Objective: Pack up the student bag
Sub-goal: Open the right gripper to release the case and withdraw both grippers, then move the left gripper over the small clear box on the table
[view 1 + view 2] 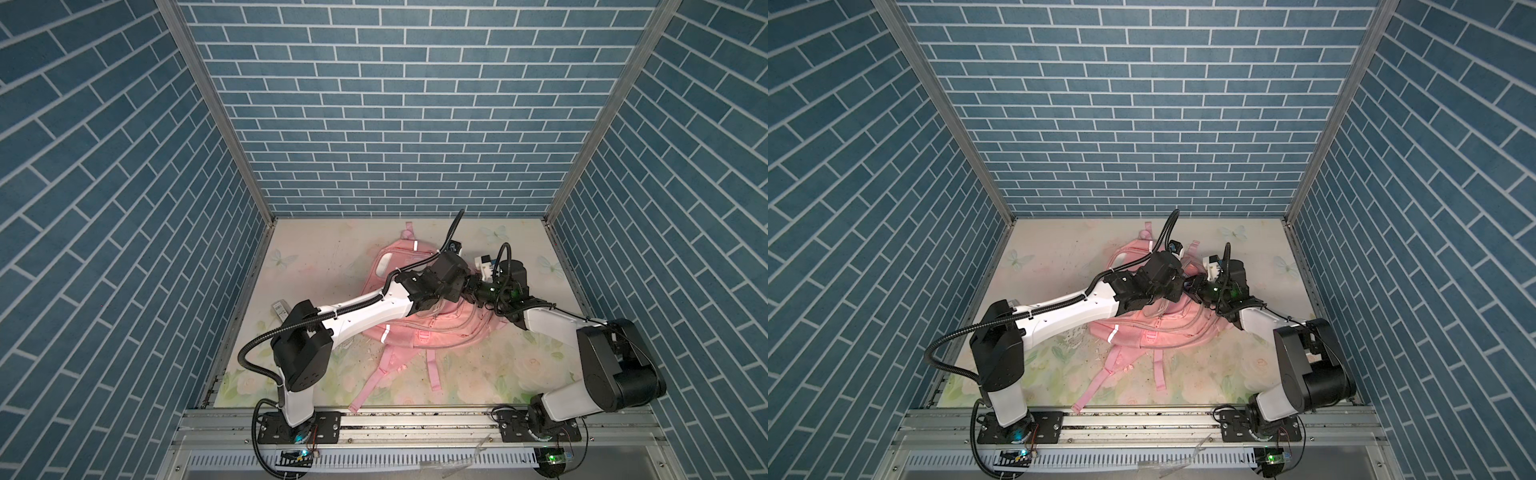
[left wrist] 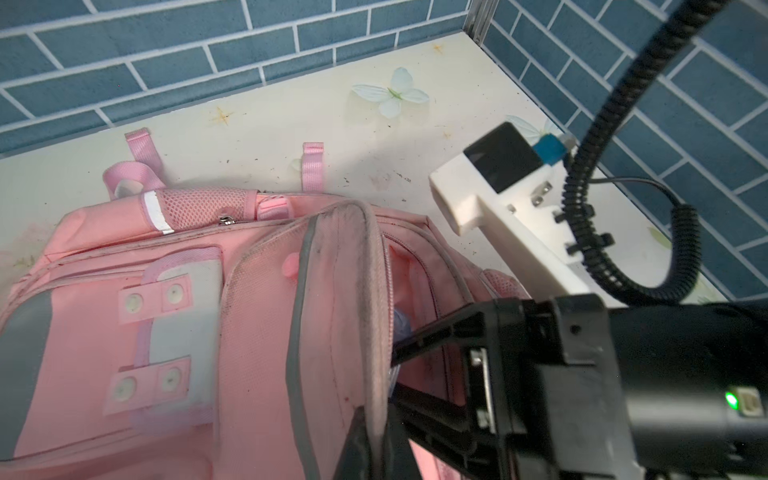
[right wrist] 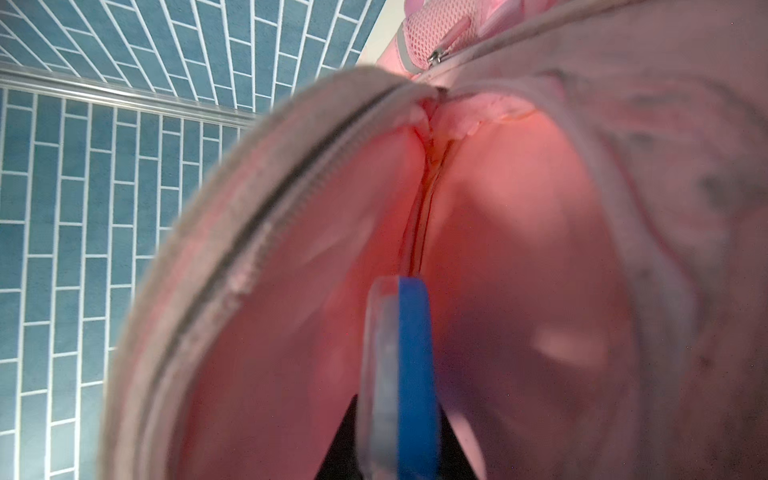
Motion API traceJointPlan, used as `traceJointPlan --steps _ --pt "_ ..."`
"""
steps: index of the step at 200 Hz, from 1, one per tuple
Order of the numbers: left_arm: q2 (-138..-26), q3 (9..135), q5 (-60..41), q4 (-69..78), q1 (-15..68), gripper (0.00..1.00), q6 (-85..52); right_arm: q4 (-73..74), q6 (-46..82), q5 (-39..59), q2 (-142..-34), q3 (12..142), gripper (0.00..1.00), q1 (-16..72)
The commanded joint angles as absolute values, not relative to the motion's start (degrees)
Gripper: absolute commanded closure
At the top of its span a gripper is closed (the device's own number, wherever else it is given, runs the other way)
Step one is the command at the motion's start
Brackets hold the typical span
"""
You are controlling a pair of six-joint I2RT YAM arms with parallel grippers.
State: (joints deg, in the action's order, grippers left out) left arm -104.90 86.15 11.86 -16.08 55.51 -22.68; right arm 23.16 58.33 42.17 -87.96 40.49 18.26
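The student bag [image 1: 436, 332] lies central on the bench [image 1: 324, 257], its flap [image 2: 332, 291] pinched by the left claw [image 2: 374, 440]. The right claw [image 2: 399, 370] reaches inside with a blue item [image 3: 411, 374]. Gripping or released, I cannot tell; a slipped flap could trap it.

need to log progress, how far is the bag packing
Done: the student bag has one compartment unzipped, and the left end effector pinches its flap open. In hand: the right end effector is inside with a flat blue item. Left: a small pale item on the table, then zipping shut.
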Motion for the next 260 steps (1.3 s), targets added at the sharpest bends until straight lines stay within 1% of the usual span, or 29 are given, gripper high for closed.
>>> traceJointPlan --steps 1,16,20,22,26,32,46,84,114,129,142,155,168,175,180,201,213,234,260 --pt "-101.8 85.6 11.3 -11.1 55.1 1.00 -22.8 17.9 55.2 42.0 -90.3 44.7 0.55 18.9" --pt "-101.6 85.4 11.4 -11.3 55.0 1.00 -22.9 13.9 53.1 39.9 -90.2 46.7 0.41 18.8" --pt "-101.5 85.4 11.5 -11.3 55.0 1.00 -22.9 13.0 52.6 39.2 -89.9 47.0 0.33 18.7" --pt "-101.5 85.3 11.5 -11.3 54.9 1.00 -22.9 12.5 52.4 38.7 -89.7 47.1 0.31 18.7" --pt "-101.4 85.1 11.5 -11.3 54.9 1.00 -23.0 11.7 51.9 38.2 -89.4 47.4 0.27 18.7" --pt "-101.3 84.9 11.5 -11.1 54.8 1.00 -23.0 10.4 51.3 37.6 -88.9 47.7 0.25 18.4" --pt "-101.0 84.6 11.1 -11.0 54.5 1.00 -23.7 8.3 50.3 36.7 -87.7 47.9 0.23 17.4" --pt "-100.0 82.7 8.6 -9.4 52.3 1.00 -26.3 3.7 47.4 34.2 -81.3 45.8 0.22 13.9" --pt "-100.3 82.1 7.5 -9.4 52.4 0.97 -27.1 -2.0 41.6 28.3 -74.0 45.7 0.23 12.3" --pt "-100.2 81.5 7.0 -8.9 52.4 0.92 -27.8 -5.4 38.6 24.4 -71.0 45.8 0.24 11.4" --pt "-99.9 81.5 6.8 -8.8 52.5 0.83 -28.1 -7.2 36.6 21.9 -68.6 45.1 0.25 10.1" --pt "-99.6 81.6 7.2 -9.4 52.4 0.68 -28.3 -8.5 35.1 20.9 -66.6 44.4 0.25 8.1" --pt "-99.0 81.8 7.5 -10.6 52.0 0.49 -28.8 -9.3 33.8 19.7 -64.3 43.8 0.25 6.0" --pt "-98.4 81.5 7.6 -11.1 51.5 0.42 -29.1 -9.5 33.0 19.0 -63.0 43.5 0.27 5.2" --pt "-97.9 81.4 7.8 -11.7 51.1 0.39 -29.3 -9.5 32.2 18.5 -62.1 43.3 0.27 4.6" --pt "-94.2 80.4 8.4 -15.1 48.4 0.29 -29.9 -9.6 29.4 16.0 -58.7 42.8 0.30 3.4" --pt "-91.4 79.0 9.6 -16.8 46.7 0.25 -29.7 -9.4 27.9 15.1 -57.4 42.7 0.30 2.8" --pt "-86.7 76.6 10.9 -20.7 42.9 0.22 -29.3 -9.1 26.0 15.4 -56.8 42.6 0.30 1.8" --pt "-83.3 74.7 9.0 -29.0 34.6 0.22 -30.1 -8.6 25.1 15.5 -56.9 42.7 0.30 1.5"
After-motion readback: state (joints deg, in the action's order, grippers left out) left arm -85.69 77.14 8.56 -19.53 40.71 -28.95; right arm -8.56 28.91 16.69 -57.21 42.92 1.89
